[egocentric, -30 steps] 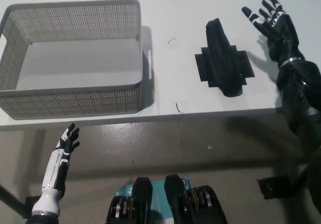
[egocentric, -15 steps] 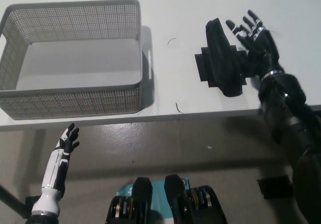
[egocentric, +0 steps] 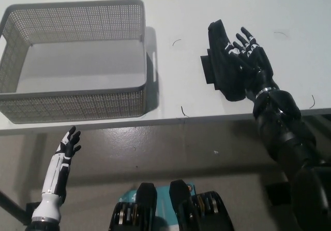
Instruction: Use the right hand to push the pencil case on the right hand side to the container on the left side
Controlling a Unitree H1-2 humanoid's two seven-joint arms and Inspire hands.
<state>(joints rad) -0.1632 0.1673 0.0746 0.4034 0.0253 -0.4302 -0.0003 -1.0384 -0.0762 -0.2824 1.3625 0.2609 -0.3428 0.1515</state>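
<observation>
Both hands are in shot, and the black right hand [egocentric: 247, 57] is the busy one: fingers spread flat and apart, gripping nothing, laid against the right flank of the black pencil case [egocentric: 223, 65]. The case lies lengthwise on the white table [egocentric: 176, 13], right of centre, sitting partly on a dark flat patch [egocentric: 207, 70] that peeks out on its left side. Between the case and the grey mesh container [egocentric: 77, 106] there is a stretch of bare tabletop, with only two thin dark curled strands on it, one near the top [egocentric: 177, 41] and one by the table's front edge [egocentric: 183, 111]. The container sits at the table's left, its handled right wall [egocentric: 150, 65] facing the case. Down at lower left, below the table edge, the white left hand [egocentric: 67, 143] rests with fingers apart, holding nothing.
</observation>
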